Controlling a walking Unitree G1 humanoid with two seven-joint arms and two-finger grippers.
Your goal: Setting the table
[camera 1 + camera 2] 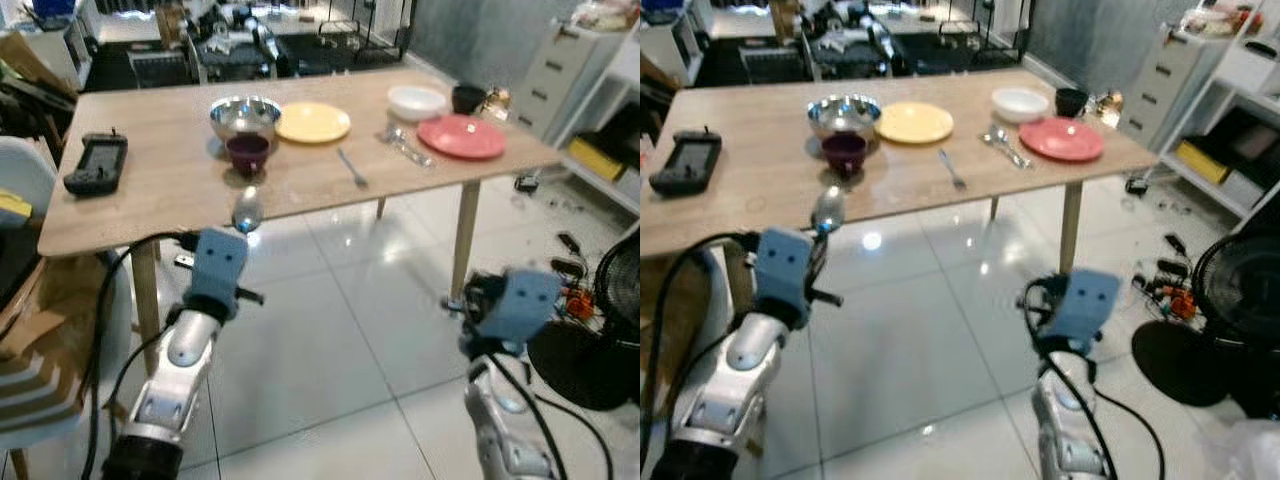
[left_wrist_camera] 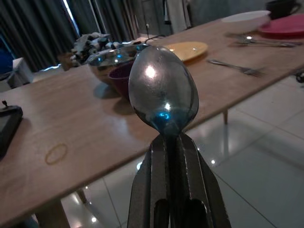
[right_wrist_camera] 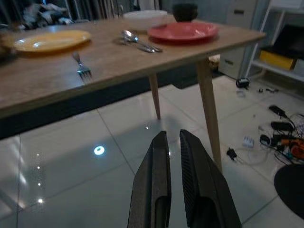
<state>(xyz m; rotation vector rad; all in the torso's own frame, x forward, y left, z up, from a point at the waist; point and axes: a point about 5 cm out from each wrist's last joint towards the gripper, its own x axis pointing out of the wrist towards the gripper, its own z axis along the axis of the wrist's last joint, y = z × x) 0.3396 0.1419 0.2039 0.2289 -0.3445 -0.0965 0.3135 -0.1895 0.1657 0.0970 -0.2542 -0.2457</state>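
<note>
Left wrist view: left gripper (image 2: 173,142) fingers clamp the spoon (image 2: 163,95) handle, bowl jutting beyond their tips.

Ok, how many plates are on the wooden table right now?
2. A round yellow plate lies just right of the shiny metal bowl; a round red plate lies near the table's right end, beside the white bowl. None looks hidden.

Robot lab room. Wooden table (image 1: 160,200) on glossy white floor tiles (image 1: 330,340), laid with a yellow plate (image 1: 313,122), red plate (image 1: 461,136), white bowl (image 1: 416,101) and steel bowl (image 1: 244,116). Grey drawer unit (image 1: 555,75), dark curtains (image 2: 42,28), loose cables (image 3: 280,137) and a floor fan (image 1: 1240,300) at the edges.
</note>
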